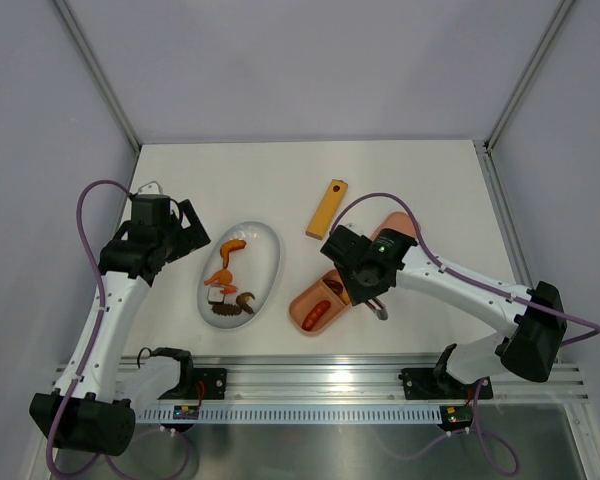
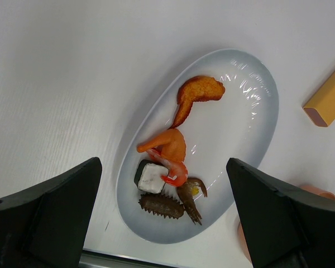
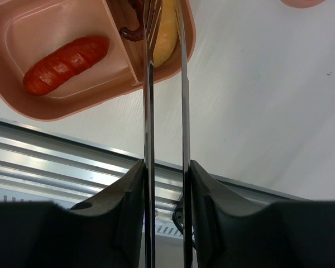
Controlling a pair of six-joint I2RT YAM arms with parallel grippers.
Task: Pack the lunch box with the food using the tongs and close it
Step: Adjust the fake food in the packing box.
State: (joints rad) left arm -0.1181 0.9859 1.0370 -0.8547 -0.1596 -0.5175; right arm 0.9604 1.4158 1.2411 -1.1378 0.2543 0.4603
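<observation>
The tongs (image 3: 149, 106) are clamped between the fingers of the right gripper (image 3: 166, 173), and their two arms are pressed nearly parallel with a narrow gap between them. Their long axis runs straight out from the gripper. The tips are pointed into the lunch box (image 3: 22, 33), at the compartment beside the one where a red sausage (image 3: 67, 62) lies. The box is set just right of the white oval plate (image 2: 251, 106). Above the plate the left gripper (image 2: 163, 164) is held with its jaws spread wide.
</observation>
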